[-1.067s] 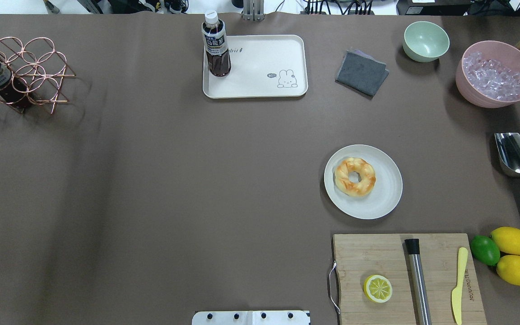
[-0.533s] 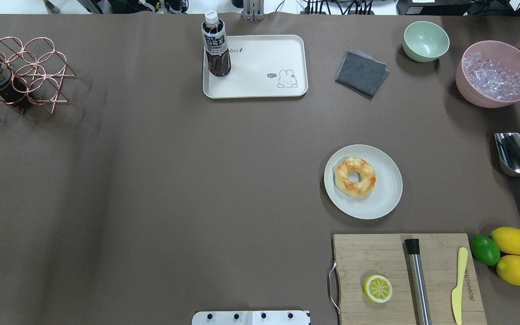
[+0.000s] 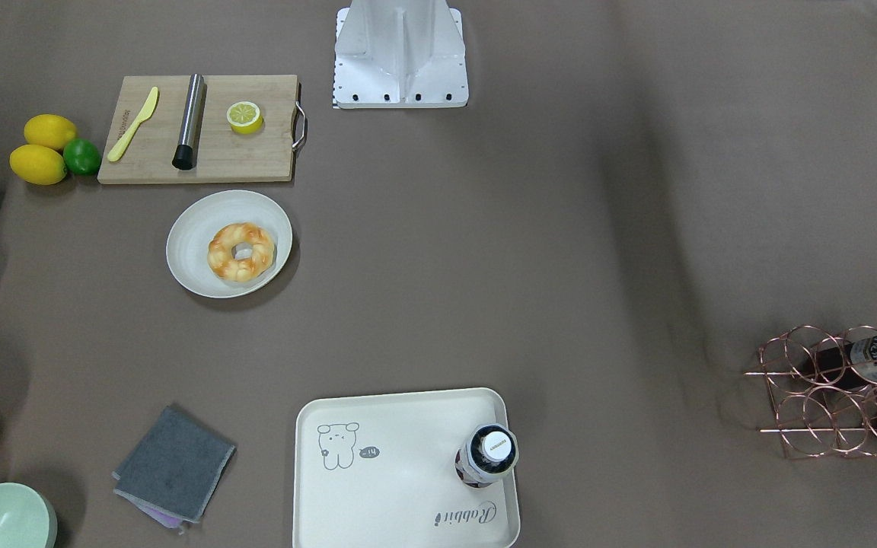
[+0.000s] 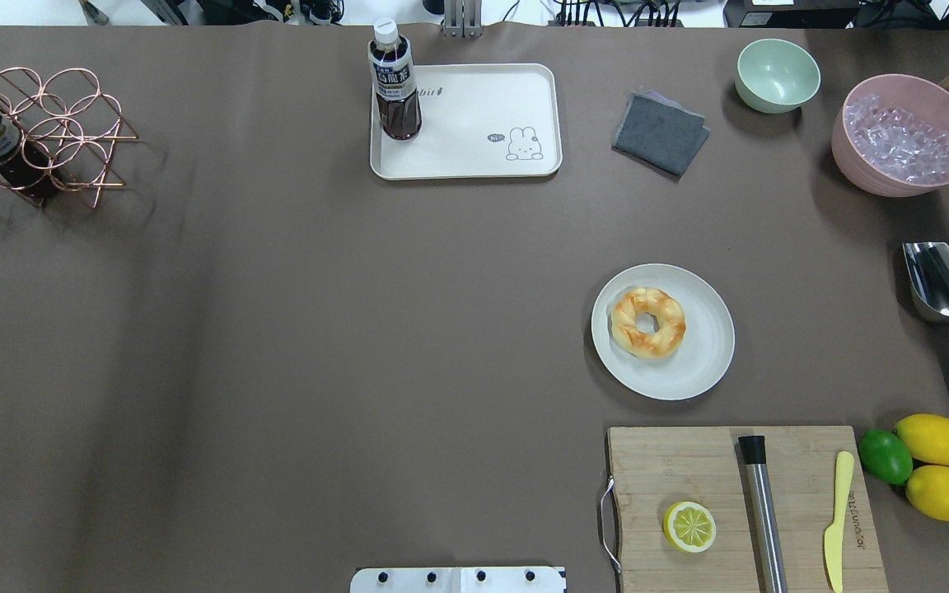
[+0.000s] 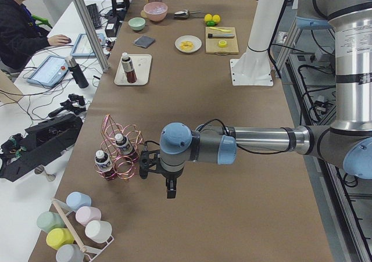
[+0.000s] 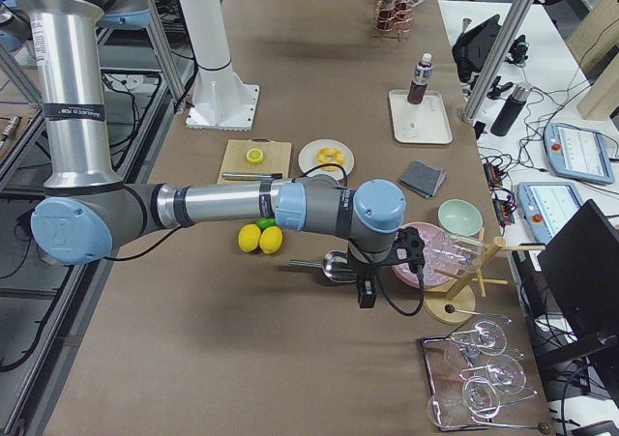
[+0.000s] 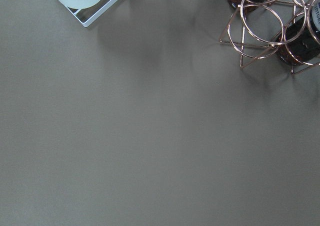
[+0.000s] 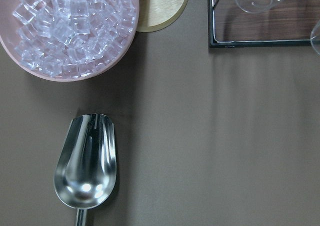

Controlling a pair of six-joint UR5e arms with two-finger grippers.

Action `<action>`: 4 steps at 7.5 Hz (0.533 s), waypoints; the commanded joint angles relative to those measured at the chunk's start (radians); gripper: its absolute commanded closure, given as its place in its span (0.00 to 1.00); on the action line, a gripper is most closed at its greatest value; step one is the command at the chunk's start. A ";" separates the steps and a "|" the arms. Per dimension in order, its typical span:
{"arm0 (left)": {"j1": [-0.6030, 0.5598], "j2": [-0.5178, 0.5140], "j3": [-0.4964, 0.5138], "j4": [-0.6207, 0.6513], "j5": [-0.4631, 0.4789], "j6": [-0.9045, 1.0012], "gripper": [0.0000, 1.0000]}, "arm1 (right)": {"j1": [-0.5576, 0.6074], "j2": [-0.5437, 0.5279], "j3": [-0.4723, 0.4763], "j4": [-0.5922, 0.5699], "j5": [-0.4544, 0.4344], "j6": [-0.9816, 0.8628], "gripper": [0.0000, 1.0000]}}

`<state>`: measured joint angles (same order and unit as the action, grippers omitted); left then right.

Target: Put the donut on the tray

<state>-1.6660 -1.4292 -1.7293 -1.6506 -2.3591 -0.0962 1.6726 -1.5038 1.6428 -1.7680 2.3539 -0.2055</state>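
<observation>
The reach is judged not yet begun: the donut (image 4: 647, 323) lies on a plate (image 4: 705, 358), well apart from the right claw (image 6: 366, 296), beyond the scoop (image 8: 86, 166) beside it. How far that claw or the left claw (image 5: 170, 189) is opened cannot be told, but nothing is held. A descent over the donut is called for next, before carriage to the tray (image 4: 474, 123).

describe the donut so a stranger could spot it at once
Start at the wooden cutting board on the robot's right. Just beyond it sits a round off-white plate holding the donut. It is a golden, orange-glazed braided ring with a hole, unlike the halved lemon on the board.
</observation>
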 commanded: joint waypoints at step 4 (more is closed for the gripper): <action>0.002 0.006 0.005 0.002 0.000 0.000 0.02 | -0.091 0.000 0.070 0.008 0.002 0.194 0.00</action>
<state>-1.6647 -1.4285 -1.7238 -1.6477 -2.3578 -0.0959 1.6412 -1.5022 1.6687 -1.7612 2.3558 -0.1256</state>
